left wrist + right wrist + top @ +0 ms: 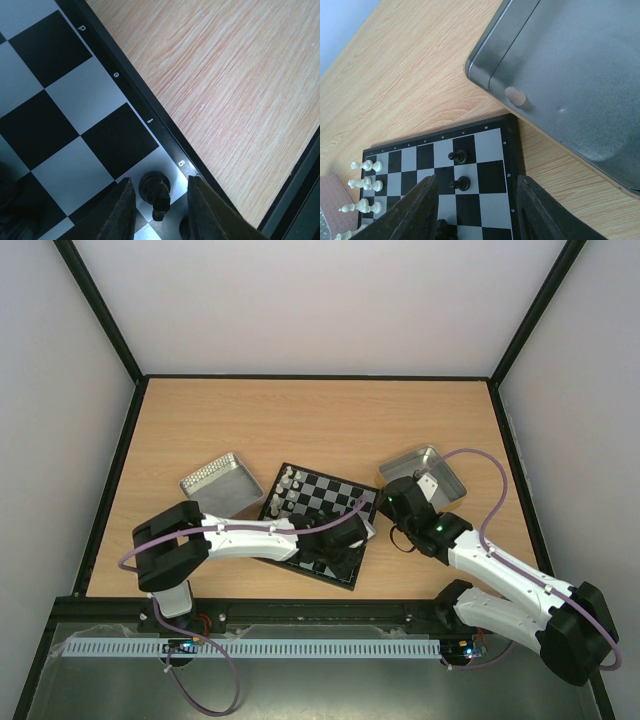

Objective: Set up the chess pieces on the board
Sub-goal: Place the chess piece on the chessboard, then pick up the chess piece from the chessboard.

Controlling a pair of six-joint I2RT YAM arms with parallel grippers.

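Note:
The board (325, 502) lies in the middle of the table, turned at an angle. Several white chess pieces (287, 486) stand along its far left edge. My left gripper (345, 538) is low over the board's near right part. In the left wrist view it (160, 210) is open, with a black piece (155, 191) standing on a pale edge square between the fingers, gaps on both sides. My right gripper (393, 502) hovers over the board's right corner. It (480, 215) is open and empty above two black pawns (458, 157). White pieces (366, 165) show at the left.
A metal tray (222, 483) lies left of the board, and another (428, 468) to its right, which holds a small round-ended object in the right wrist view (570, 75). Another dark piece (184, 227) sits partly hidden by my left gripper's right finger. Bare wooden table lies beyond the board.

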